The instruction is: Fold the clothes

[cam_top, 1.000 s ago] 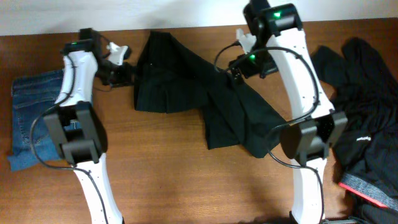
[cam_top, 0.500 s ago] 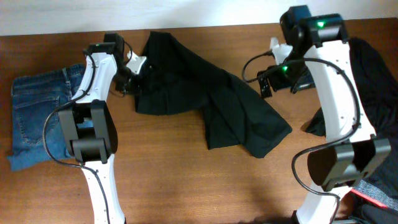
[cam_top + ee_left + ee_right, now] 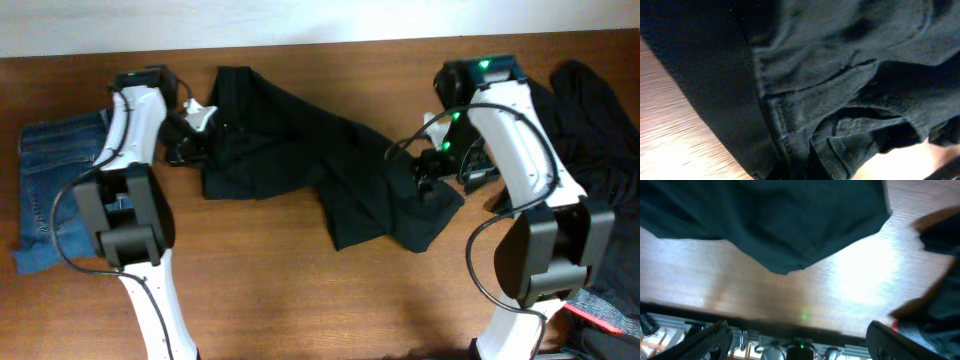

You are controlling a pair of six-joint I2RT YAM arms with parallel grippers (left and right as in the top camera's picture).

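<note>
The long black trousers (image 3: 330,165) lie rumpled across the middle of the table, waist to the left, leg end to the right. My left gripper (image 3: 196,132) is at the waist's left edge. In the left wrist view the black trousers (image 3: 830,75) fill the frame with waistband seams, and the fabric hides the jaws, held close. My right gripper (image 3: 430,172) hovers over the leg end, open and empty. In the right wrist view (image 3: 802,340) its fingertips (image 3: 715,335) stand wide apart, with the trouser leg (image 3: 765,225) ahead. Blue denim jeans (image 3: 55,190) lie at the far left.
A heap of rumpled black garments (image 3: 590,140) lies at the right edge, with a red-edged item (image 3: 600,310) at the bottom right corner. Bare wooden table (image 3: 300,290) stretches along the front. The back table edge meets a white wall.
My left gripper moved toward the front of the table, and the trouser waist shifted with it. My right arm swung out to the right, then came back down over the leg end.
</note>
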